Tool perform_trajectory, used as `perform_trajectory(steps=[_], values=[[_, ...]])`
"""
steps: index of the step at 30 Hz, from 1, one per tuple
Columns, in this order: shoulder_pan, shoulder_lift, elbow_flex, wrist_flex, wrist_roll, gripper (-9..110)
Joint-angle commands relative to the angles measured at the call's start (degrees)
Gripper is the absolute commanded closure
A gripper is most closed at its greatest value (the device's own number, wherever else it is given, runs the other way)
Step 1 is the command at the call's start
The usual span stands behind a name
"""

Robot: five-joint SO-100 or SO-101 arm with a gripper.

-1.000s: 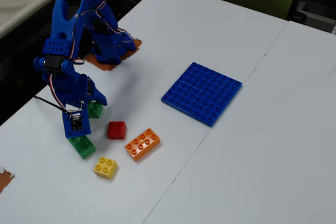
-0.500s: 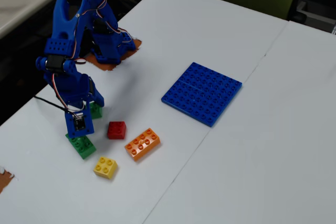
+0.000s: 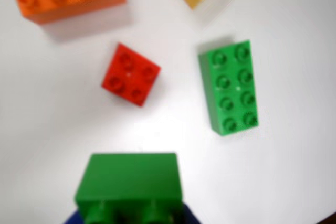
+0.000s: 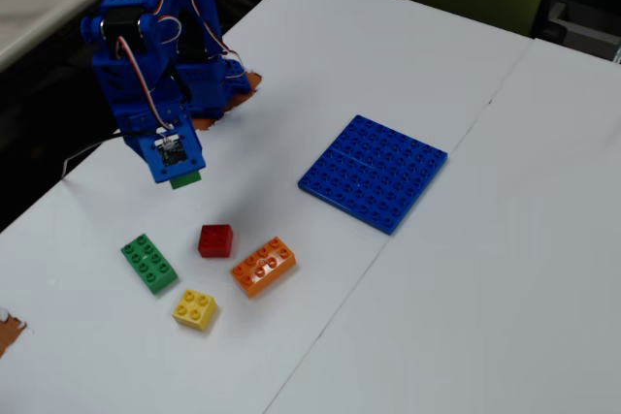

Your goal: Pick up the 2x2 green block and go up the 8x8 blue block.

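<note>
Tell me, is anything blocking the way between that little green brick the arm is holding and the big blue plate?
Nothing visible does. The gripper holds the 2x2 green block above the table, and the white surface between it and the 8x8 blue block is bare. The red brick and orange brick lie nearer the camera, off that line.

bricks (image 4: 263,266): glossy studded plastic | 8x8 blue block (image 4: 374,172): studded plastic | table (image 4: 466,278): smooth matt white
</note>
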Motion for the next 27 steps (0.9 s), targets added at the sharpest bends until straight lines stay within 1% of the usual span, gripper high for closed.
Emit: perform_trajectory(steps=[1, 7, 12, 14, 17, 23, 25, 27], values=[[-7.12, 6.59, -0.44, 0.62, 5.36, 101], [-19.78, 11.78, -4.66, 6.5, 18.28, 102], [-29.09, 12.39, -15.29, 13.8, 22.59, 102], [-32.96, 12.13, -19.86, 14.5, 25.58, 102], [-37.27, 11.34, -27.51, 16.0, 26.54, 102], [-41.84, 4.48, -52.12, 20.21, 26.19, 102], [-43.42, 3.25, -55.28, 19.6, 25.84, 102], [-44.47, 1.32, -57.48, 19.51, 23.29, 102]])
